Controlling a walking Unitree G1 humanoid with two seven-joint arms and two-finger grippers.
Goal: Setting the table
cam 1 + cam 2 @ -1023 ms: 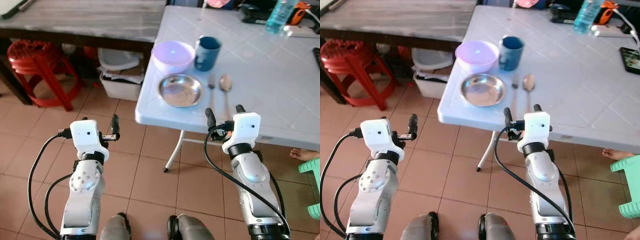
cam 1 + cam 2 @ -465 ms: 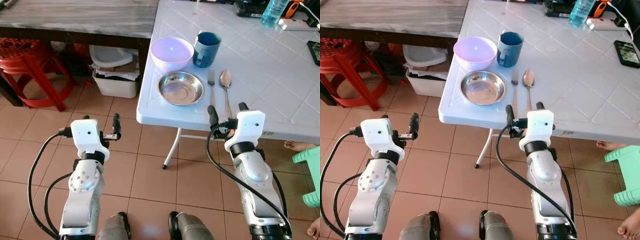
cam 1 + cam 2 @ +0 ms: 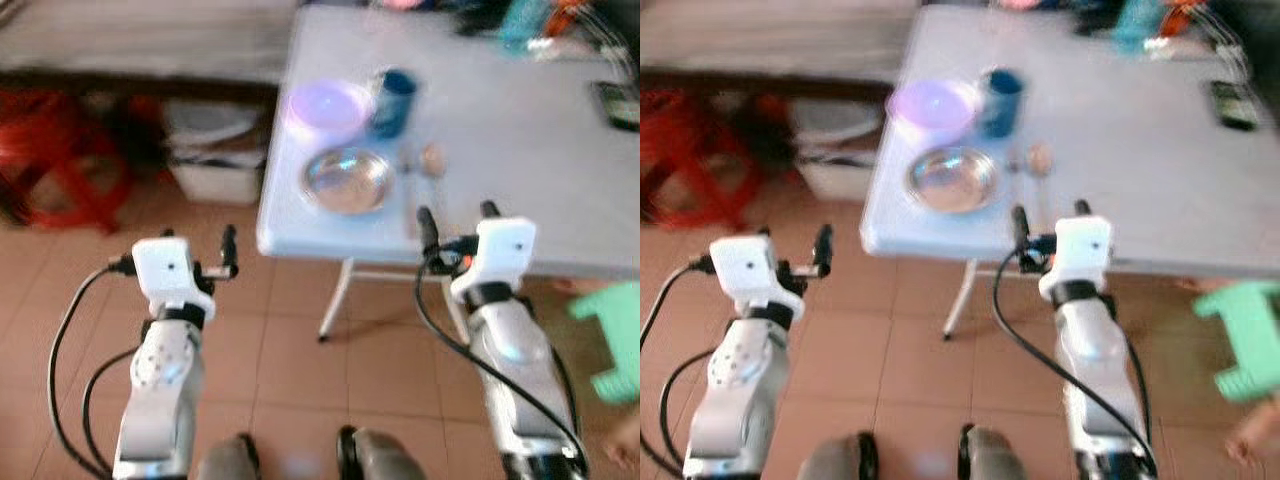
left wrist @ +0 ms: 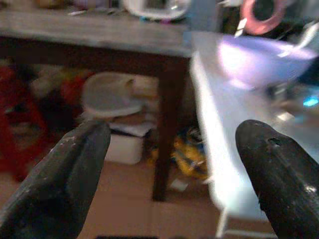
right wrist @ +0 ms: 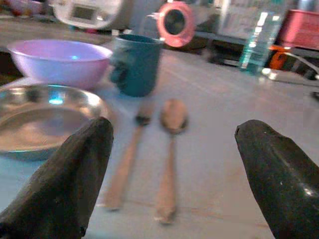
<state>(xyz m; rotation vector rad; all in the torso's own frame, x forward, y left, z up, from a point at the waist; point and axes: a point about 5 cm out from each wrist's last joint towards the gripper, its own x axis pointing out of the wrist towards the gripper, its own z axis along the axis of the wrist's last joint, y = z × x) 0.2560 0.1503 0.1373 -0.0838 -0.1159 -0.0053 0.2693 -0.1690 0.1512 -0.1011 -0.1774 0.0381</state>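
On the white table [image 3: 520, 140] near its left corner sit a purple bowl [image 3: 326, 104], a dark blue mug [image 3: 394, 87], a steel plate [image 3: 349, 179], a fork [image 5: 128, 154] and a spoon [image 5: 170, 149] side by side. My right gripper [image 3: 452, 212] hovers open at the table's near edge, just short of the cutlery, holding nothing. My left gripper [image 3: 200, 240] is open over the floor, left of the table corner, also holding nothing. The head views are blurred.
A dark wooden table [image 3: 150, 40] stands to the left, with a red stool [image 3: 55, 150] and a white bin [image 3: 215, 150] beneath it. A bottle [image 5: 259, 37] and a phone [image 3: 1230, 100] lie far on the white table. A green stool [image 3: 612, 335] stands at right.
The whole picture has shifted and blurred, so the camera is moving. Both grippers hold the same open pose near the table's edge.
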